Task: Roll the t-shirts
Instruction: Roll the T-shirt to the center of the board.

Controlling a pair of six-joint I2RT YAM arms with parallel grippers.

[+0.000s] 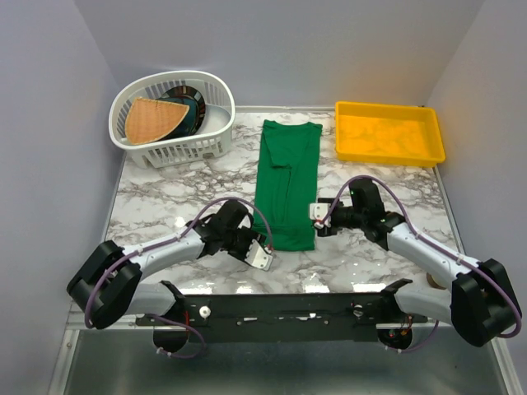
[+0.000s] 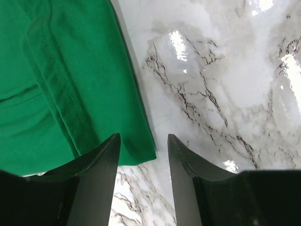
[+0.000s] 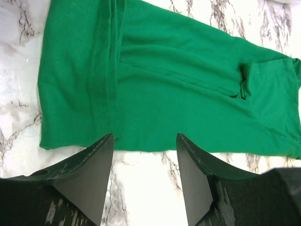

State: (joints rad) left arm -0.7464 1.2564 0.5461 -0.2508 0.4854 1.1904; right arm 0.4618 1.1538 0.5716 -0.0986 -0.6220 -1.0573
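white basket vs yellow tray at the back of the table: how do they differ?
The white basket is rounded with slotted walls; the yellow tray is rectangular with solid walls. The basket stands taller; the tray is shallow. The basket holds an orange piece and something dark; nothing shows in the tray. Shared: both sit at the far edge of the marble table, flanking the green t-shirt.

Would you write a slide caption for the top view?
The left hand and right hand flank the near end of a folded green t-shirt on a marble table.
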